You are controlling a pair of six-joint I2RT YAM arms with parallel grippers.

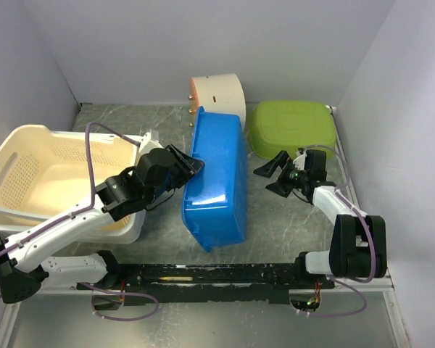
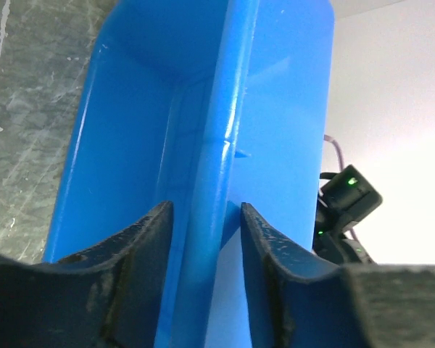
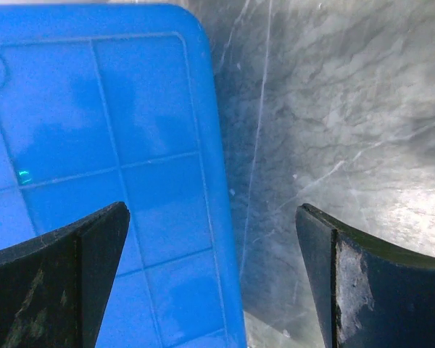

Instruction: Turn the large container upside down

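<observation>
Left tool straddles the long rim of the large blue container, one finger each side; clamped or merely close, cannot tell; container stands tipped on its side on the bench, base facing the right tool, whose fingers are spread wide apart.

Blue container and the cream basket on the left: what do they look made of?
Blue container: apparently rigid moulded plastic with a glossy finish; light glares off its smooth sides and a moulded grid shows on its base. Cream basket: likely plastic too, but duller, its walls pierced by regular rows of small holes.
</observation>
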